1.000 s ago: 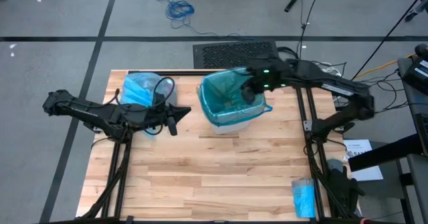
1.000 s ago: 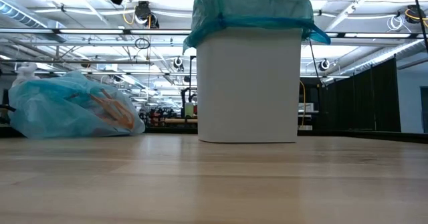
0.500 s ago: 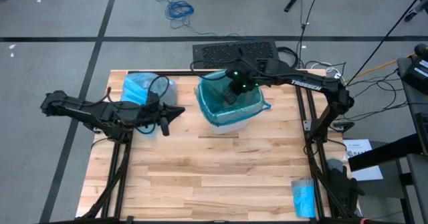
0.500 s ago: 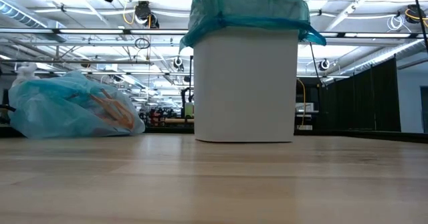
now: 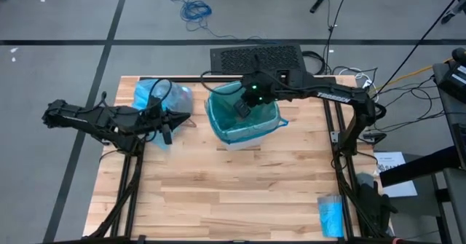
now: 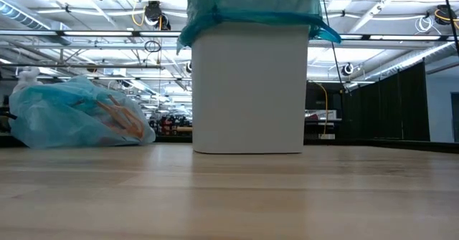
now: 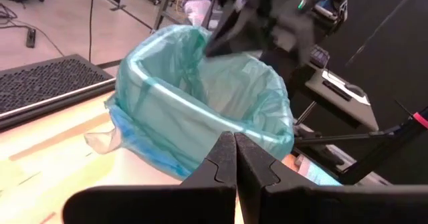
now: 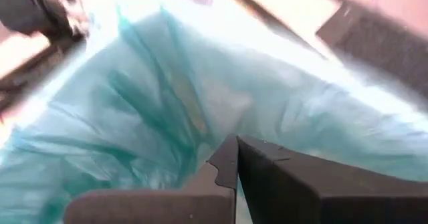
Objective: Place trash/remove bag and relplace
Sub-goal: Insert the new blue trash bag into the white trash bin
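Note:
A white bin stands upright on its base at the table's far middle, lined with a teal-green plastic bag folded over its rim. My right gripper is shut and reaches down into the bin's mouth; it also shows in the left wrist view. The light sky-blue bag, with brown trash showing through it, lies on the table at the far left. My left gripper hangs shut with nothing in it between that bag and the bin. My right gripper's shut fingers slant down from the far right into the bin's mouth, against the teal-green liner's inside. The fingers themselves hide the exact spot of touch. The bin stays upright, its base on the table.
A small bright-blue roll lies at the near right corner. The near half of the wooden table is bare board. Cables and a black mat lie on the floor beyond the far edge.
My right gripper has gone toward the table's left edge, deeper over the bin's mouth. The bin has slid along the table toward the left edge, staying upright. My left gripper has drawn back toward the left edge, away from the bin, still shut.

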You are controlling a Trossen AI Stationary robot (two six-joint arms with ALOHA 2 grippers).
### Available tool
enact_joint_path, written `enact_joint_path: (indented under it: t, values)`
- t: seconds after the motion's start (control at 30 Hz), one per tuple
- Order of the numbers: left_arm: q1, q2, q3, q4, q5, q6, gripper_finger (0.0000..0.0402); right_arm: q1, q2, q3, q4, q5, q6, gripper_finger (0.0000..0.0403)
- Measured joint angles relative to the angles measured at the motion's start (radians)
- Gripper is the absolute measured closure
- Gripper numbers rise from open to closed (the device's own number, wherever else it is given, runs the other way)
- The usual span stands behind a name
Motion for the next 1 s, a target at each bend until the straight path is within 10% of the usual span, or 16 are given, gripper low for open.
enact_joint_path:
  t: [1.0]
  values:
    - [0.000,-0.002,0.000,-0.012,0.051,0.004,0.0402,0.005,0.331,0.032,-0.071,-0.076,0.059,0.0403]
